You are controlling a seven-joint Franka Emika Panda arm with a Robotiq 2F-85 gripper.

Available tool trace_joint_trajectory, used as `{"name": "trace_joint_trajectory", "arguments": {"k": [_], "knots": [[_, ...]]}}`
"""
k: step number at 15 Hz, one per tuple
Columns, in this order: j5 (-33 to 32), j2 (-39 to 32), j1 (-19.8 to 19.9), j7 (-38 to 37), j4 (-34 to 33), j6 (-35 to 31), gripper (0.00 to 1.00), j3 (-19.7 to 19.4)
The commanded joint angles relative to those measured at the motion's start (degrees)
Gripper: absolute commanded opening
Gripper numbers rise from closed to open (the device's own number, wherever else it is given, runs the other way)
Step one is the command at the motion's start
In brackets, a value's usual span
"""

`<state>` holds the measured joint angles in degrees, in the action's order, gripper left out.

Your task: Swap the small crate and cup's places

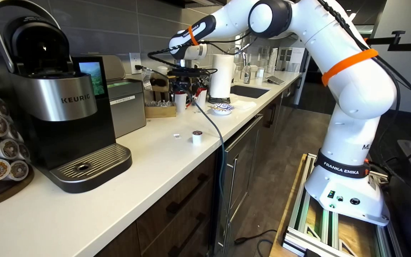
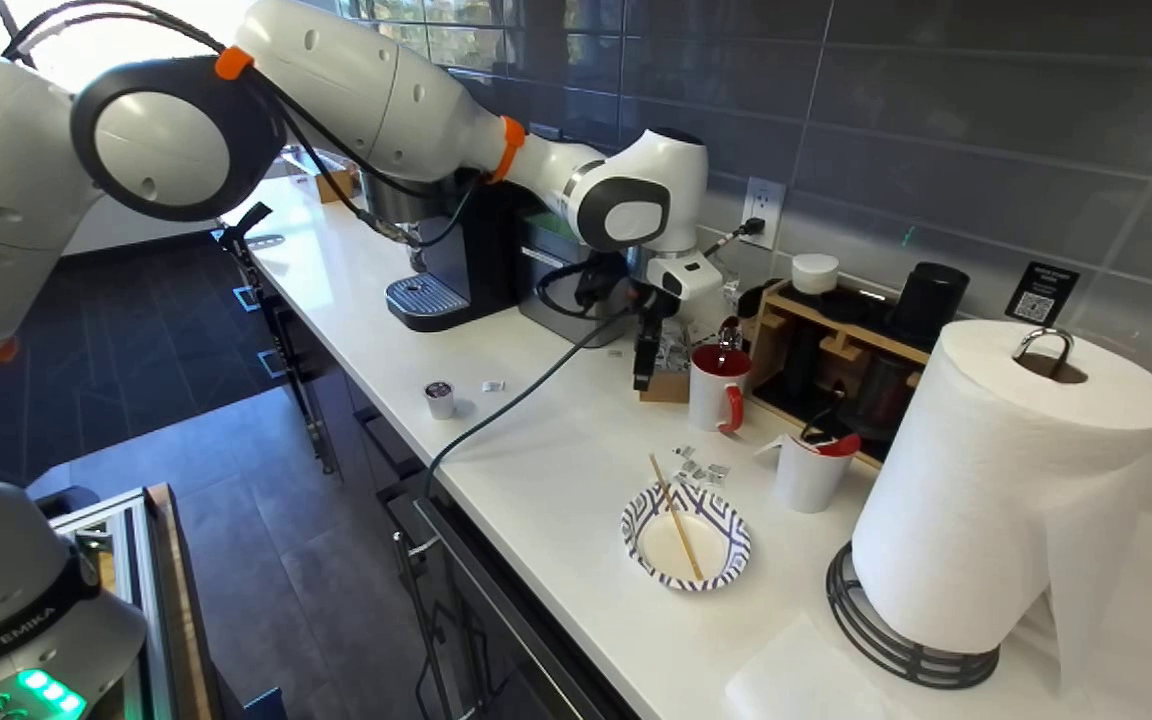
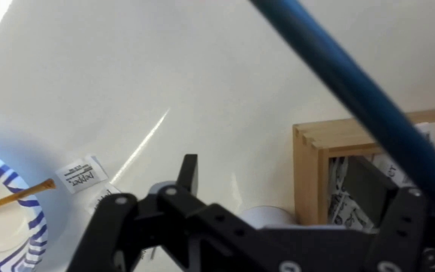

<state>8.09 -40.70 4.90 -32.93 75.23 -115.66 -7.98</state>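
Observation:
The small crate (image 1: 161, 111) is a low tan wooden box full of paper packets, against the back of the counter; it also shows behind the gripper in an exterior view (image 2: 666, 388) and in the wrist view (image 3: 308, 177). The cup (image 1: 197, 138), small and white with a dark top, stands near the counter's front edge; it also shows in an exterior view (image 2: 439, 401) but is out of the wrist view. My gripper (image 3: 281, 177) is open and empty, pointing down over the crate's side. One finger is over the crate's opening, the other outside it. Fingertip depth is unclear.
A white mug with red inside (image 2: 716, 390) stands close beside the crate; another mug (image 2: 808, 475) is nearby. A patterned bowl with a stick (image 2: 641, 560), a paper-towel roll (image 2: 996, 500) and the coffee machine (image 1: 79, 96) stand around. A cable (image 2: 526, 390) crosses the counter.

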Motion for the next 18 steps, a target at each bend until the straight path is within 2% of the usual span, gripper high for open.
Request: {"name": "trace_joint_trajectory", "arguments": {"k": [1,5,8,14,18], "knots": [[0.99,2.58,0.57,-0.3,2.67,4.51,1.0,0.02],[0.65,0.32,-0.01,0.19,0.46,10.61,1.0,0.85],[1.03,-0.31,-0.53,-1.69,1.17,10.63,1.0,0.76],[0.9,-1.34,-0.99,-11.78,5.26,-1.44,1.0,-1.44],[1.17,-1.4,-0.36,-15.82,7.48,-4.4,1.0,-1.94]]}}
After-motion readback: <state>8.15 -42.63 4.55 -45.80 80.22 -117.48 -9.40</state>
